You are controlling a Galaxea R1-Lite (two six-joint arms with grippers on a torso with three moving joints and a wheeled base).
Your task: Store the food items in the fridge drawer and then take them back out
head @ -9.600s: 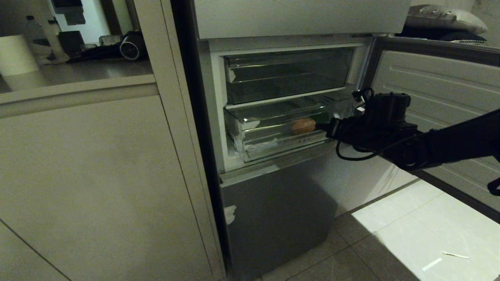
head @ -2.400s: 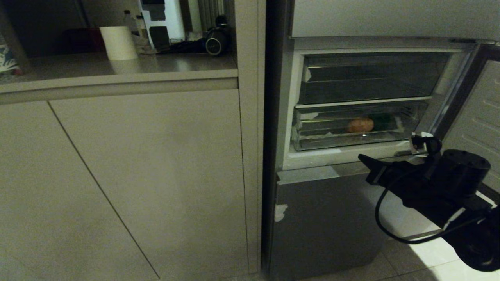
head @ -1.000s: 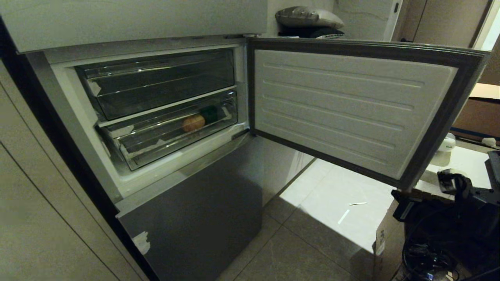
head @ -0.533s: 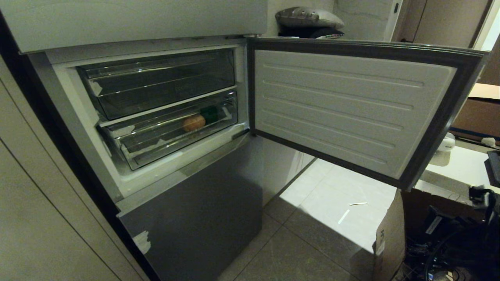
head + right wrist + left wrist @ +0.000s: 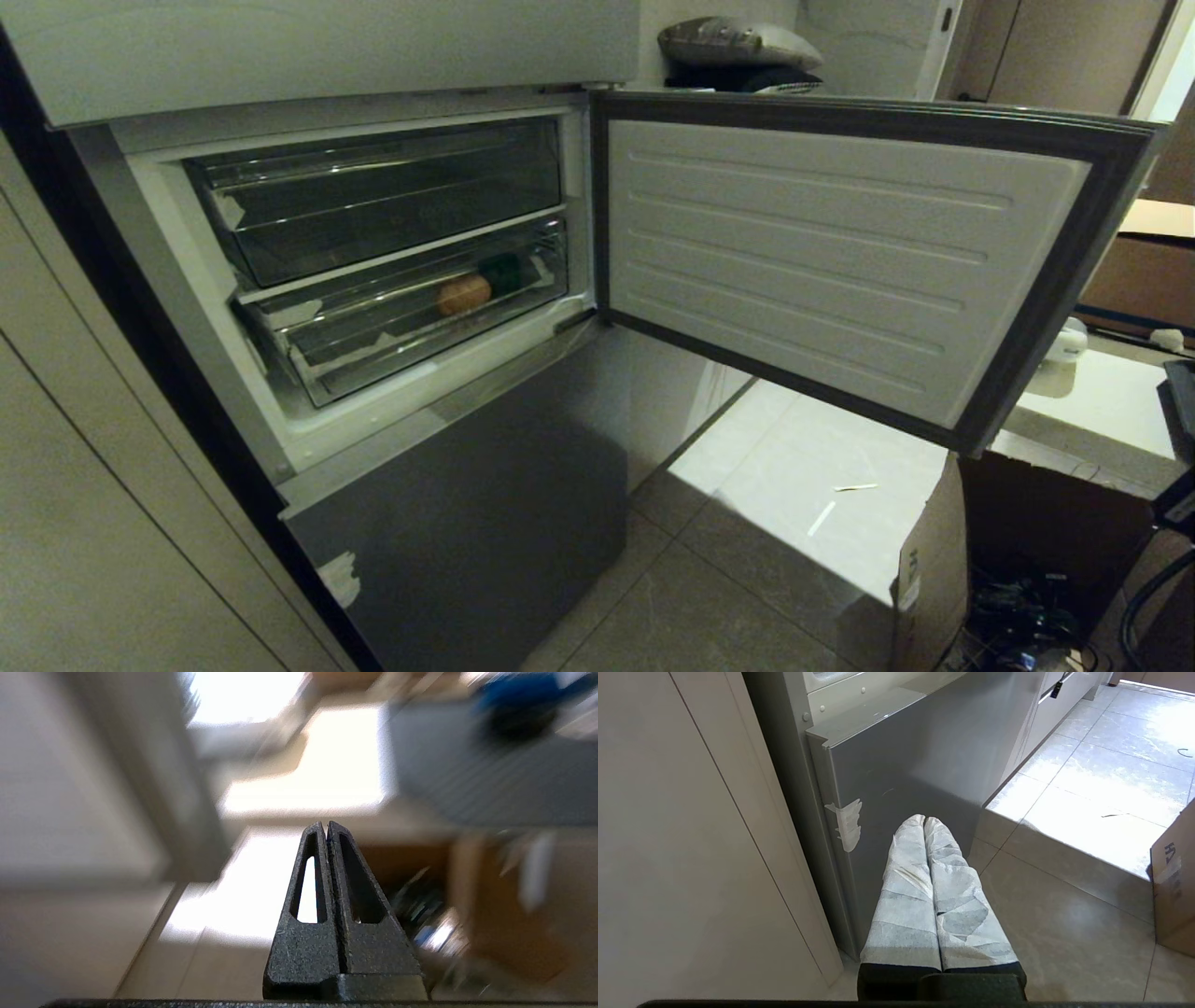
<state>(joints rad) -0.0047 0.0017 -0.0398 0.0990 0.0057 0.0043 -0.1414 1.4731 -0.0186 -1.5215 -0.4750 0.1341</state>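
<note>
In the head view the fridge drawer [image 5: 373,350] is the lower clear bin, pushed in, with white sticker scraps on its front. Both food items lie inside near its right end: the orange-brown piece [image 5: 464,295] and, just behind it to the right, the dark-green lump [image 5: 504,273]. Neither gripper shows in the head view. My right gripper [image 5: 326,825] is shut and empty, off to the right over pale floor and a brown box. My left gripper [image 5: 924,819], wrapped in white tape, is shut and empty, hanging low before the fridge's grey lower door [image 5: 924,760].
The fridge door [image 5: 840,271] stands swung open to the right. Another clear bin [image 5: 373,201] sits above the drawer. A cardboard box [image 5: 924,579] with cables stands at the lower right. Cabinet panels [image 5: 93,523] line the left, and paper scraps [image 5: 822,518] lie on the floor tiles.
My right arm has sunk and drawn back out of the head view at the lower right. Fridge, drawer and food items have not moved over the last second.
</note>
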